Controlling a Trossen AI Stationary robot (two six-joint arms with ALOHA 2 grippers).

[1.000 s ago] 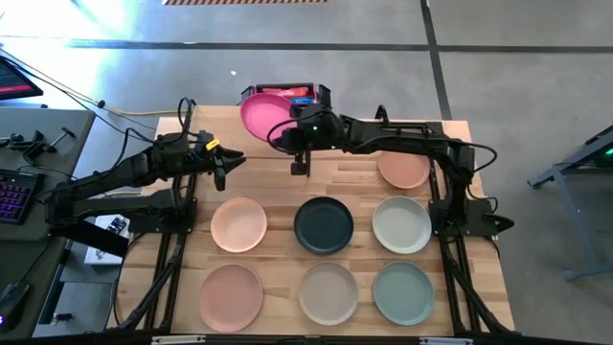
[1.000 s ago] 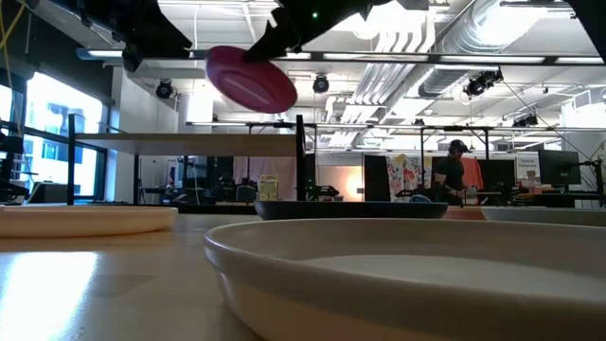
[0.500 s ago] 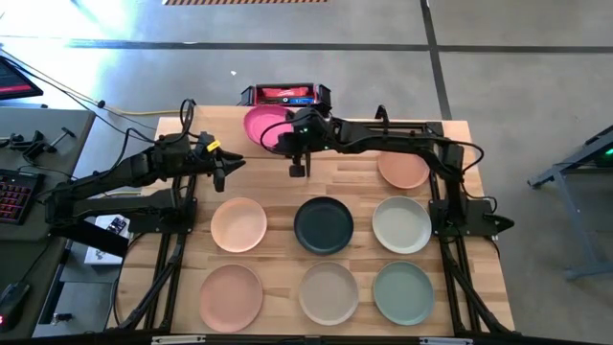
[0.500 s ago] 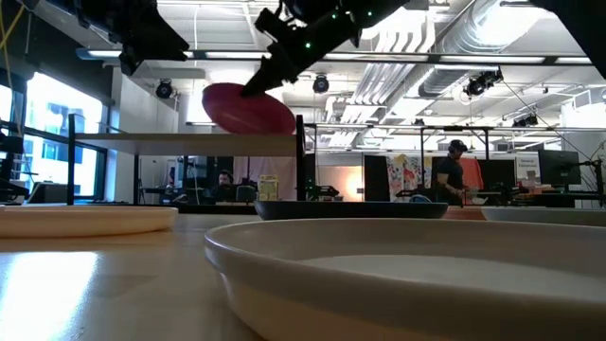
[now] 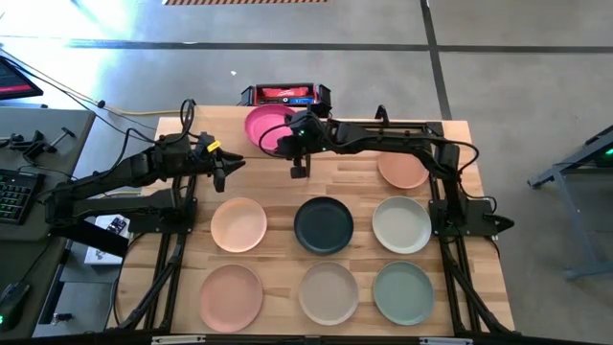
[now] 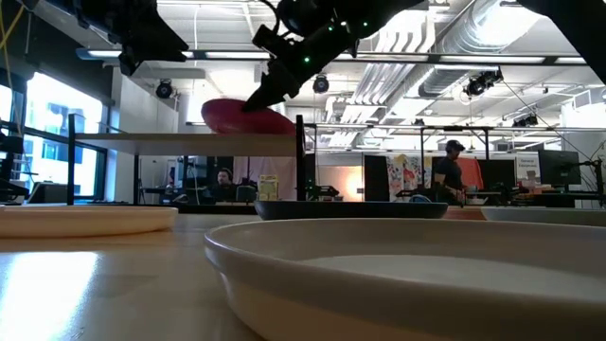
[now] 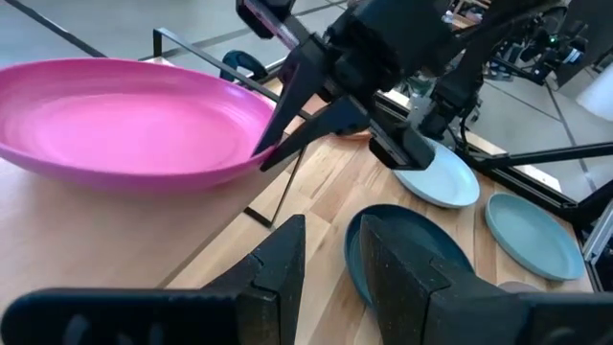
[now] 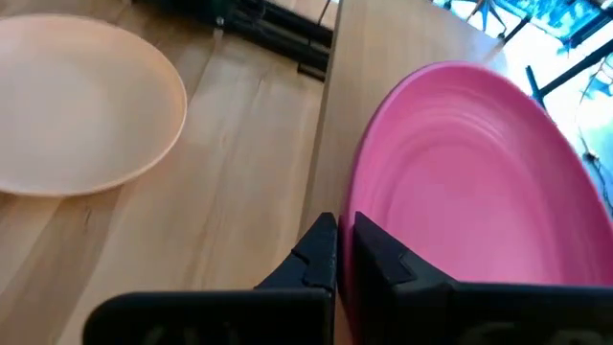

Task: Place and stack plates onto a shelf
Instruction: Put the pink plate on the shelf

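The pink plate (image 5: 261, 127) lies almost level on the light-wood shelf (image 6: 180, 142) at the table's far edge. My right gripper (image 8: 343, 225) reaches in from the right and is shut on its rim. The left wrist view shows that gripper (image 7: 265, 158) at the pink plate's (image 7: 124, 120) edge. My left gripper (image 5: 233, 161) hovers at the shelf's front edge, its fingers drawn close on nothing. The orange plate (image 5: 403, 171) lies partly under the right arm. Peach (image 5: 238, 224), charcoal (image 5: 323, 225), off-white (image 5: 401, 223), salmon (image 5: 231, 295), beige (image 5: 329, 292) and sage green (image 5: 402, 292) plates lie flat on the tabletop. My right gripper pinches the pink plate's rim (image 8: 360, 206) on the side facing the table's right, one finger on the upper face and one below. The fingers (image 6: 260, 95) slant down from the upper right. The plate's underside (image 6: 237, 126) sits at the shelf top, almost level.
A thin dark upright (image 6: 300, 161) stands at the shelf's right end. A red and black box (image 5: 284, 94) sits behind the shelf. The lower plates form two rows on the table's near half. A person (image 6: 457, 175) shows in the room far behind.
My right gripper has come down toward the shelf, still shut on the pink plate. The plate, tilted and held high above the shelf a second ago, has levelled out and sunk onto the shelf top.
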